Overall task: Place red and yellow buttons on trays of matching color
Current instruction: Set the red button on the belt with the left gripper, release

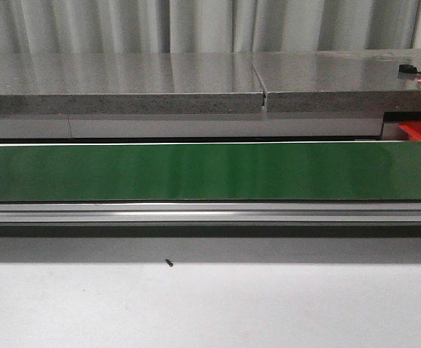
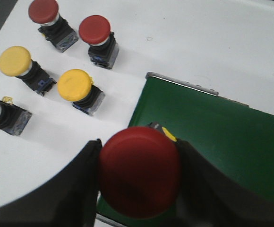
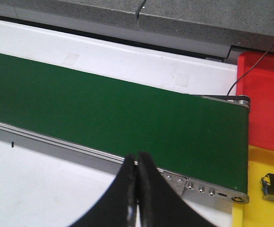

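Green conveyor belt (image 1: pixel 210 172) spans white table (image 1: pixel 210 304); grey curtain (image 1: pixel 196 25) behind.

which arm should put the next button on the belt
Left. The left gripper already holds a red button at the green belt's end; the right gripper is shut and empty.

The left hand (image 2: pixel 139 184) was clamped on a red button (image 2: pixel 139 170), one dark finger (image 2: pixel 75 189) pressed against each side of its cap. The right hand (image 3: pixel 137 189) held nothing, its two dark fingers (image 3: pixel 123 194) pressed together. Neither arm appeared in the front view.
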Controlling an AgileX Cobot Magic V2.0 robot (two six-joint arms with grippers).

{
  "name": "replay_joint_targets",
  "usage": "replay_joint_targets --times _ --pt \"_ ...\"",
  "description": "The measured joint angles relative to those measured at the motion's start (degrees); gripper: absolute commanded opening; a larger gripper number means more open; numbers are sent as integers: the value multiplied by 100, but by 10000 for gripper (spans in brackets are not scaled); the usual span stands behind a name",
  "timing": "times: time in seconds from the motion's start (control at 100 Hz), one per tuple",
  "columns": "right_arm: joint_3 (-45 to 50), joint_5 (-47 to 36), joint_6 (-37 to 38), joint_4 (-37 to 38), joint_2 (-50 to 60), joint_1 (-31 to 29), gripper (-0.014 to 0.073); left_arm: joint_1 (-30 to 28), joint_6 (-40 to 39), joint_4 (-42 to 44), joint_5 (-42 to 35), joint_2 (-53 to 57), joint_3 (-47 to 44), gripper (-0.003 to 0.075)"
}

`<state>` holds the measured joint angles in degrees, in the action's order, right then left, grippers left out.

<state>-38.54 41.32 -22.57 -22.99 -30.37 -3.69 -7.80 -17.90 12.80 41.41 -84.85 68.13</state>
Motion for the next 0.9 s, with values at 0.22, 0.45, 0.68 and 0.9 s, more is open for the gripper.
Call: replay_joint_targets --times 0.22,0.45,0.68,0.9 --pt "0 0 0 0 0 0 -67 95 10 -41 0 -236 0 -13" --pt "0 0 0 0 0 0 -67 95 10 -63 0 -577 0 -13" --pt "0 0 0 0 0 0 -67 95 20 -68 -21 -866 0 -13" --pt "0 0 0 0 0 0 -67 110 82 -143 -90 -945 0 76"
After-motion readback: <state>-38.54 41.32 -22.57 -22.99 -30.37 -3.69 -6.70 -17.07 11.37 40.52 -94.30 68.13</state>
